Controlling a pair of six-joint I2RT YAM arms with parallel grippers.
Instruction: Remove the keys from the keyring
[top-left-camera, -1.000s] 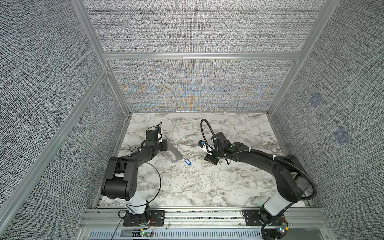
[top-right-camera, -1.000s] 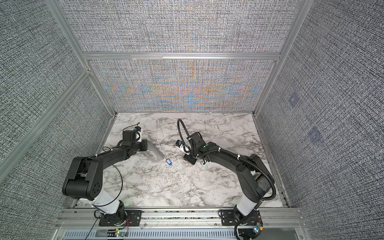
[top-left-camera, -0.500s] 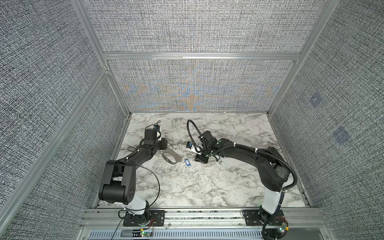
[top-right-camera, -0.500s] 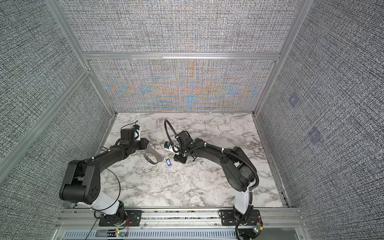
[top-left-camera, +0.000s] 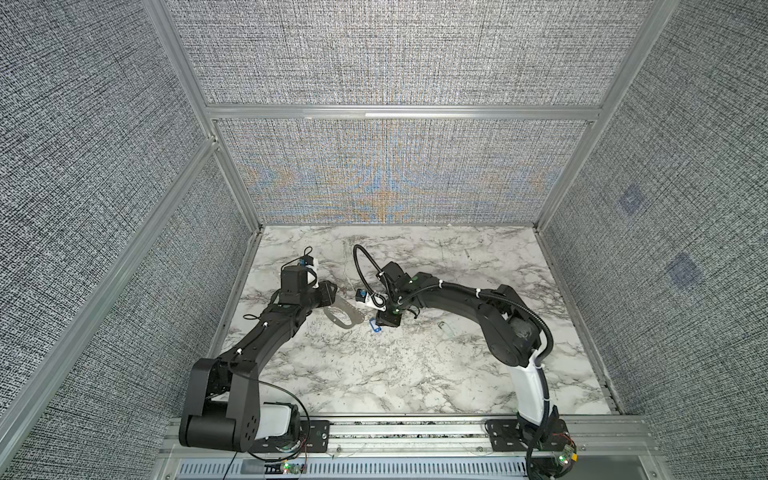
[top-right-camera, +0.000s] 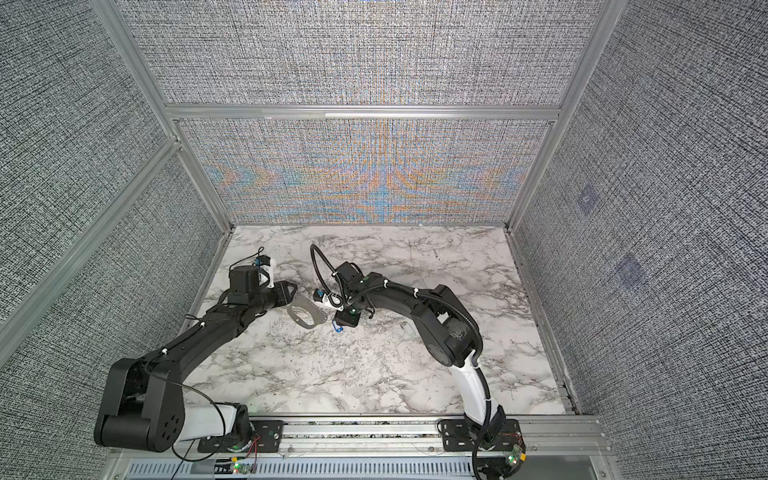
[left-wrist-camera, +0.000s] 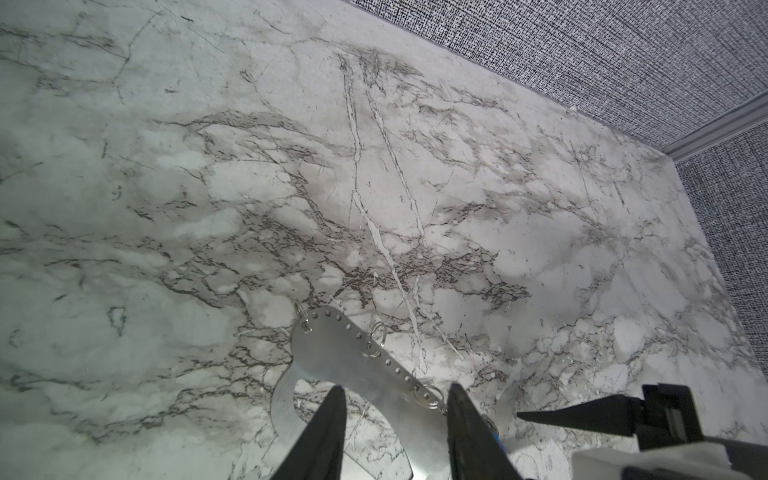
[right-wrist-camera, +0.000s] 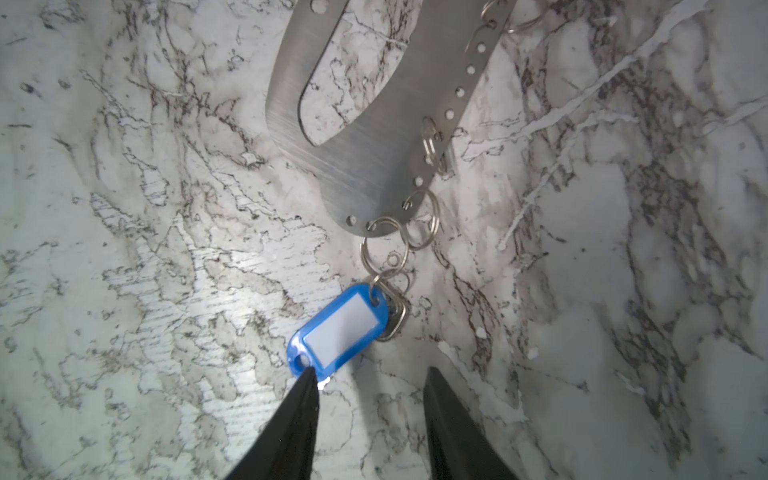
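Grey brushed-metal plate (top-left-camera: 347, 318) (top-right-camera: 307, 318) lies flat on the marble worktop (top-left-camera: 415, 374), at about 9 o'clock from its centre. In both top views the plate's long axis runs from 10 o'clock to 4 o'clock. Its big oval hole sits toward the 10 o'clock end, and a row of small holes follows one edge.

At the 4 o'clock end the keyring (right-wrist-camera: 363, 253) hangs from an edge hole and carries the blue tag (right-wrist-camera: 338, 328) (top-left-camera: 375, 328). The tag lies skewed off the plate's line, with its free end pointing away from the plate. A small silvery key (right-wrist-camera: 397, 318) peeps out from under the tag.

The left pincer (left-wrist-camera: 397, 388) is spread, its fingers (left-wrist-camera: 328, 432) standing apart over the plate (left-wrist-camera: 332, 357) without clamping it. The right pincer (right-wrist-camera: 370, 371) also gapes with nothing between its fingers; one fingertip (right-wrist-camera: 307, 376) hovers over the tag's free end.
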